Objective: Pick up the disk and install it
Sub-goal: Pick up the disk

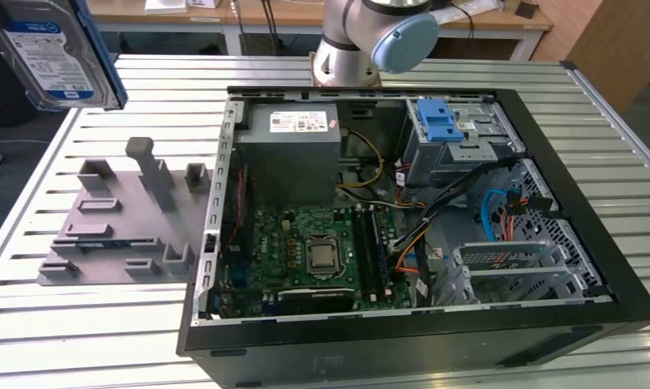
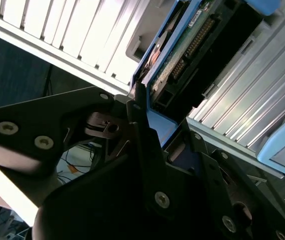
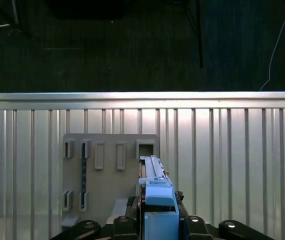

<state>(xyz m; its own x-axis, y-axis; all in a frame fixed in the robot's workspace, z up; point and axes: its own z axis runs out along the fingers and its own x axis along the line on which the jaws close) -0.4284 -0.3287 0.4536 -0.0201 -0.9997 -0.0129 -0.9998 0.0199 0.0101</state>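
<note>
The disk (image 1: 53, 57) hangs in the air at the exterior view's far upper left, its white label with a blue band facing the camera and a blue bracket along its edge. In the second wrist view my gripper (image 2: 165, 125) is shut on the disk (image 2: 192, 45), whose green circuit board and blue bracket show between the black fingers (image 2: 138, 120). The first wrist view has the disk (image 3: 155, 192) edge-on in my gripper (image 3: 157, 220), over the slatted table and the grey holder.
A grey holder plate (image 1: 120, 219) with upright slots lies on the slatted metal table (image 1: 109, 324), left of the open computer case (image 1: 584, 267). Inside the case are a grey power-supply box (image 1: 292, 146), a motherboard (image 1: 314, 251), cables, and a silver cage with a blue latch (image 1: 455, 130).
</note>
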